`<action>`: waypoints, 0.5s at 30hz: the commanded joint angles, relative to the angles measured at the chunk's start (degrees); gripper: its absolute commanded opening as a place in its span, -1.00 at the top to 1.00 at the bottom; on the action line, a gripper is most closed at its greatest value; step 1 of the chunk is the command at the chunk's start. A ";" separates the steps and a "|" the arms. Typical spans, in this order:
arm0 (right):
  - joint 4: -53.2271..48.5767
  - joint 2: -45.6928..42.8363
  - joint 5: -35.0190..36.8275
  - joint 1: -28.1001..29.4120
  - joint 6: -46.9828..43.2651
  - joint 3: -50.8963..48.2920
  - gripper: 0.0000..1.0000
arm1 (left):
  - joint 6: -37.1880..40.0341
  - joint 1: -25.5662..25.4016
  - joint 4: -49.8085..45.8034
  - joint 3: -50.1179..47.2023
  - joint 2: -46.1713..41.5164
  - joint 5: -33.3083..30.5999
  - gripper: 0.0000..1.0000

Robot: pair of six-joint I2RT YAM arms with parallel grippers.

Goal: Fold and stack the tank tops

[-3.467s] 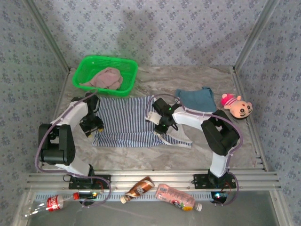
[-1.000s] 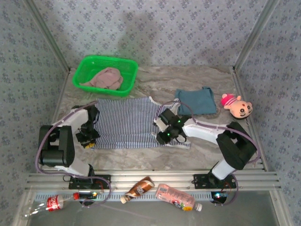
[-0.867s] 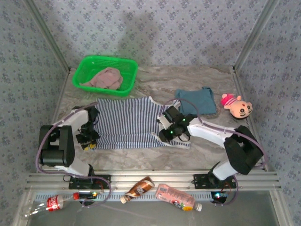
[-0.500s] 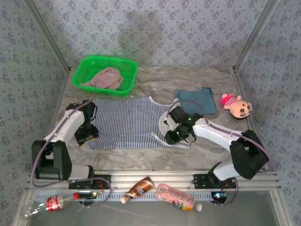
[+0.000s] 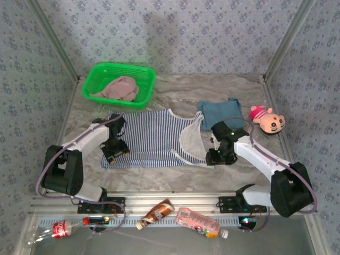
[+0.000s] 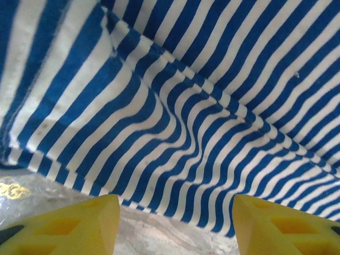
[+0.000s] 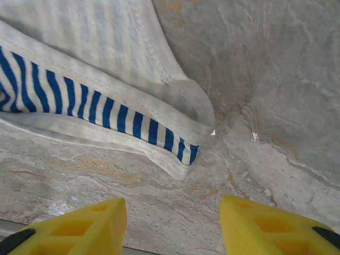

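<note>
**Ana:** Top external view first. Where is the striped tank top (image 5: 146,139)?

**Ben:** It is spread flat in the middle of the table (image 5: 223,87), with the hem toward the left arm and the straps toward the right. The pale inside of the back shows through the neck opening. I'd judge that no proper fold has been made in it yet.

**Ana:** And the grippers?

**Ben:** The left gripper (image 6: 175,220) hovers at the hem edge. Its fingers are spread with nothing between them, and the striped cloth lies just ahead. The right gripper (image 7: 172,220) is released too, fingers apart over bare table. It is just beside the strap end (image 7: 186,151) and not touching it.

**Ana:** The other two tops?

**Ben:** The teal tank top (image 5: 220,112) lies beyond the right gripper as a compact rectangle. It may be folded, but I cannot tell for sure. The pink tank top (image 5: 121,87) sits bunched in the green basket (image 5: 106,71) at the far left, unfolded.

**Ana:** So how far along is the task?

**Ben:** Roughly a third, by my reckoning. One top is perhaps folded, the striped one is laid out ready, the pink one is not yet taken out, and nothing is stacked. The plush toy (image 5: 267,119) sits right of the teal top and has no part in this.
</note>
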 commanded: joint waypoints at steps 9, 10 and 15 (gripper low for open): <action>5.32 8.10 -5.36 -2.01 -1.30 -2.30 0.08 | 4.00 4.48 2.46 -4.37 -1.91 0.51 -0.17; 5.99 8.60 -5.75 -1.95 -1.39 -2.49 0.09 | 4.31 4.67 2.51 -4.46 -1.98 0.45 -0.17; 8.03 11.30 -7.24 -2.12 -1.46 -2.34 0.31 | 5.93 5.86 2.73 -4.98 -1.65 -0.12 -0.17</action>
